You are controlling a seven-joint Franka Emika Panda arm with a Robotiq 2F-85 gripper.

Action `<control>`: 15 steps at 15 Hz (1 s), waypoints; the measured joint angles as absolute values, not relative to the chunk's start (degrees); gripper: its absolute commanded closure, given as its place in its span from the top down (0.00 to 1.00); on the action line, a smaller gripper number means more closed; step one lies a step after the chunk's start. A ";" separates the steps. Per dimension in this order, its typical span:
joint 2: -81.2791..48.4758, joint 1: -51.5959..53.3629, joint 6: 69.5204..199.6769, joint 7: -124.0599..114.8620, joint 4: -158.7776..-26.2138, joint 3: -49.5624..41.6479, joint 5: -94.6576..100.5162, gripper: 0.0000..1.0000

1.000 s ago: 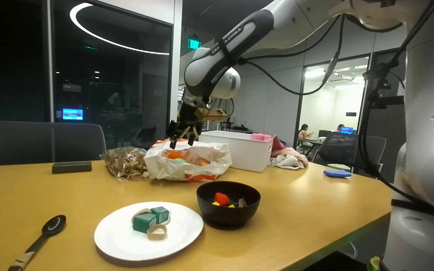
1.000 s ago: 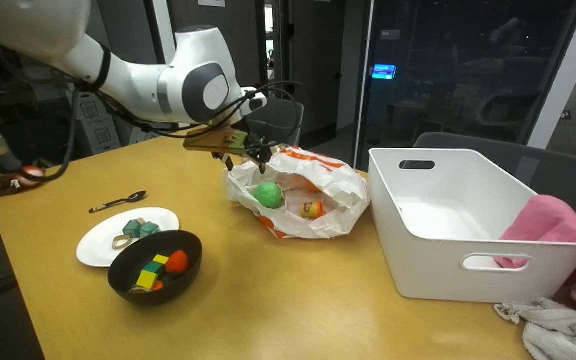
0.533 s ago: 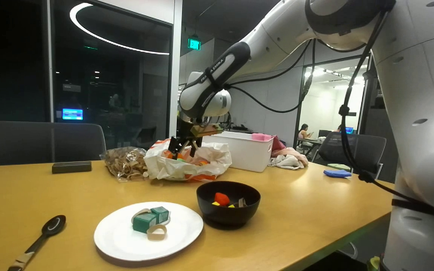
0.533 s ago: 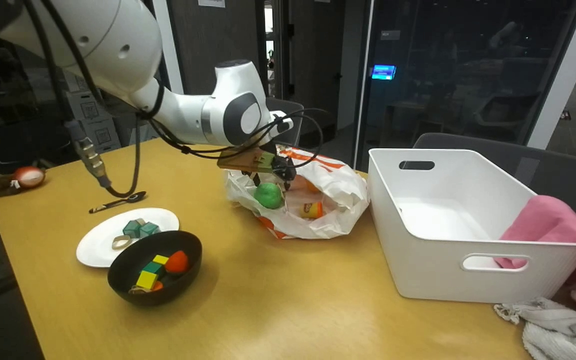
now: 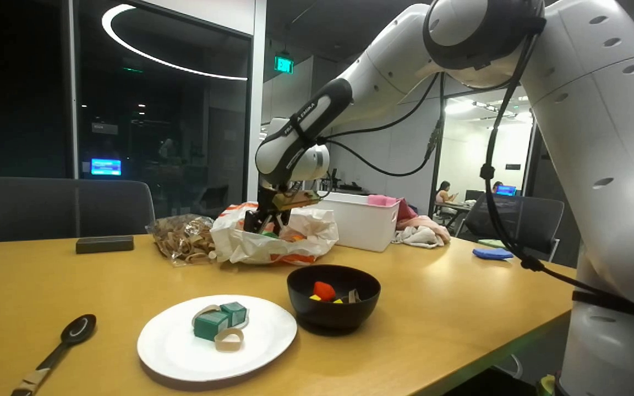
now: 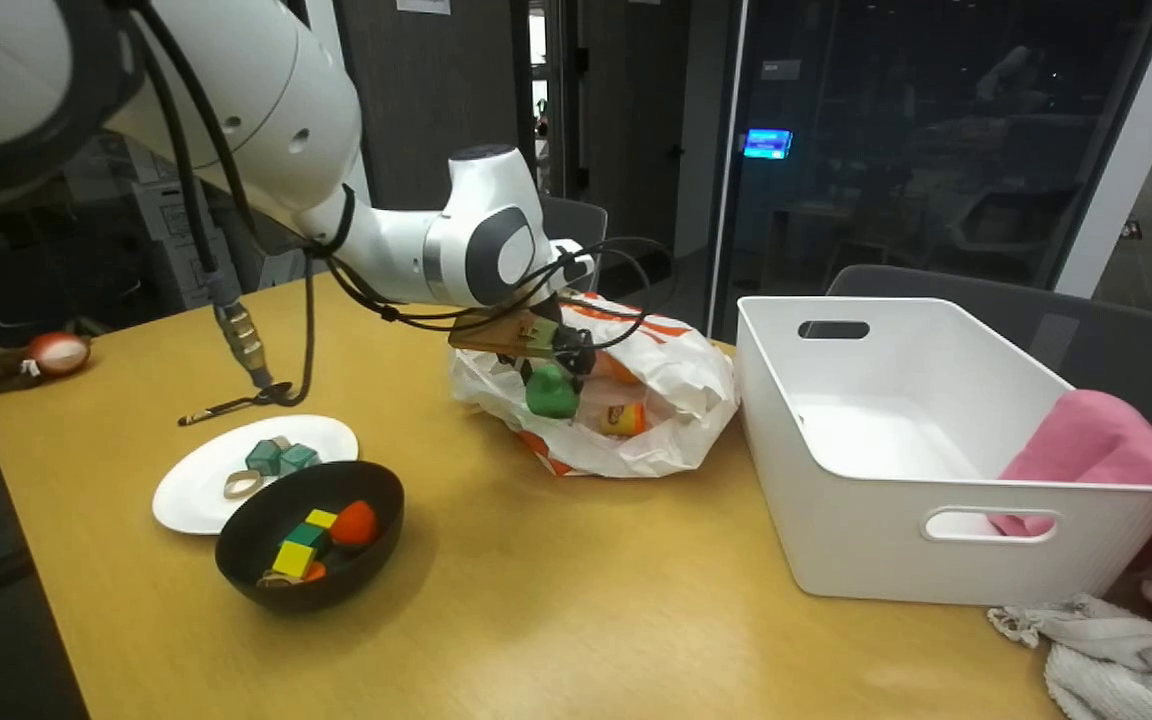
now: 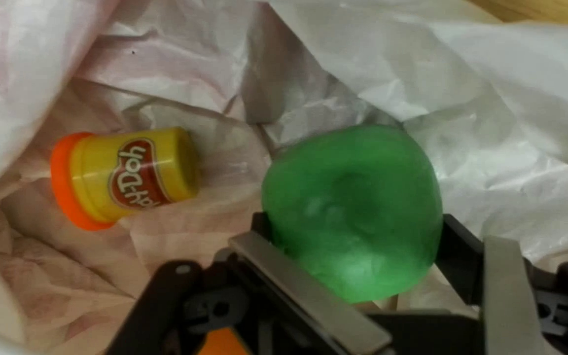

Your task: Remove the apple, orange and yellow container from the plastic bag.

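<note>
My gripper [image 7: 353, 229] clasps the apple [image 7: 350, 197] in the plastic bag [image 6: 684, 370]; in wrist view, the yellow container [image 7: 125, 176] lies left.

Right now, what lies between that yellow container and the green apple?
In the wrist view, wrinkled plastic bag lies between them, plus one fingertip of the tool at the edge of the green apple.

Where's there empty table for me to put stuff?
On the table, between the bowl, bag and bin; also between the spoon and black block. It's crowded in the bag: the gripper is around the apple, with yellow container and orange nearby.
</note>
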State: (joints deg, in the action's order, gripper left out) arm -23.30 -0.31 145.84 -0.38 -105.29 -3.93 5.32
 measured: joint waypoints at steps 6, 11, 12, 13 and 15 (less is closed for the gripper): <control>-21.88 0.95 145.90 -0.39 -105.22 -3.34 6.82 0.56; -15.01 4.34 145.20 -2.83 -107.76 -4.34 19.30 0.56; -13.08 4.73 144.06 -2.97 -109.09 -4.14 20.31 0.56; -11.13 4.83 142.61 -2.28 -110.67 -3.49 20.26 0.56; -7.18 4.72 140.95 2.33 -114.75 -1.38 17.27 0.56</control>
